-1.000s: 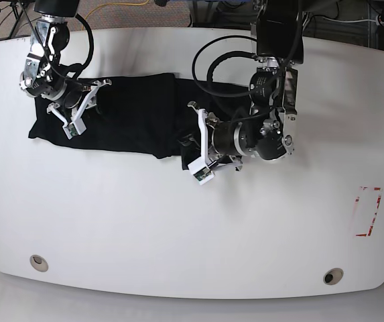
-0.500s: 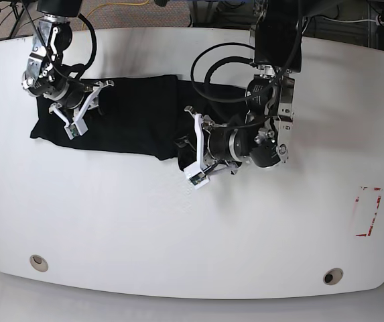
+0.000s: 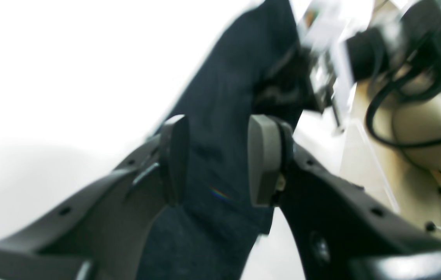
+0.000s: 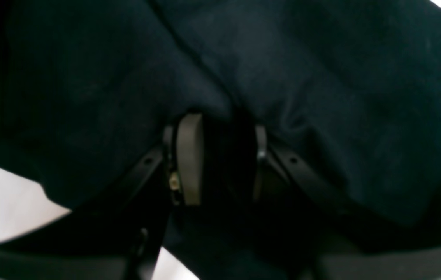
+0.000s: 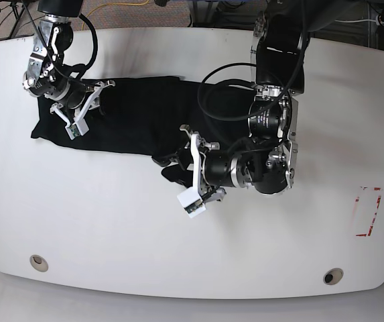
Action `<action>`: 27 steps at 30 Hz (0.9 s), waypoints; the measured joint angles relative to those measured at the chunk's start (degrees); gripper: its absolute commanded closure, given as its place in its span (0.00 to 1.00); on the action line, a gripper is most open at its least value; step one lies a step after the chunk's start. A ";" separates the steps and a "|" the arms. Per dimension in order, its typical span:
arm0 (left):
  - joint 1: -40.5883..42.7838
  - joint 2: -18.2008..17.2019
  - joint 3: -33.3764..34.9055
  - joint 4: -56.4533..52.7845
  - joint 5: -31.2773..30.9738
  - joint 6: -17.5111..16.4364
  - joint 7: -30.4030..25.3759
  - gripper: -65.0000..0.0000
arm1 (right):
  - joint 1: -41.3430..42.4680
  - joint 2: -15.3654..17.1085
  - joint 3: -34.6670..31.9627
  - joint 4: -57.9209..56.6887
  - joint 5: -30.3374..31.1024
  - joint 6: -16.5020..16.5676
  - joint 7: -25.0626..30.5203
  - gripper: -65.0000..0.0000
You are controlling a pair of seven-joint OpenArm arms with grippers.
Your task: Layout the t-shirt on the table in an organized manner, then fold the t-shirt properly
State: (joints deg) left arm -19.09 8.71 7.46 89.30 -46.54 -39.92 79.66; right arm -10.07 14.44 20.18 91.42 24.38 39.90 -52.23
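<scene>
Two grippers: both at the black t-shirt.
Left gripper: jaws apart, a clear gap between the grey pads; dark cloth lies beyond the gap, none pinched.
Right gripper: jaws partly closed above the t-shirt, no cloth held between them.
T-shirt: folded into a band across the far half of the white table, its near corner just beside the left gripper.
Red-and-white tape rectangle: well apart, near the table's edge.

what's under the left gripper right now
Under the left gripper, whose jaws stand apart, lies the black t-shirt, a strip of it running between the fingers, on the white table. The cloth covers the tabletop beneath it.
</scene>
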 measured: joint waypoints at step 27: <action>13.55 -12.24 -6.84 -3.87 17.68 0.02 -13.68 1.00 | 0.13 -1.73 -0.28 5.55 -1.29 -0.02 -3.02 0.75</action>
State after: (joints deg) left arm -5.54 -3.53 0.62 85.43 -28.86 -39.90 65.98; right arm -9.93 12.71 19.90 96.97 23.09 39.88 -55.24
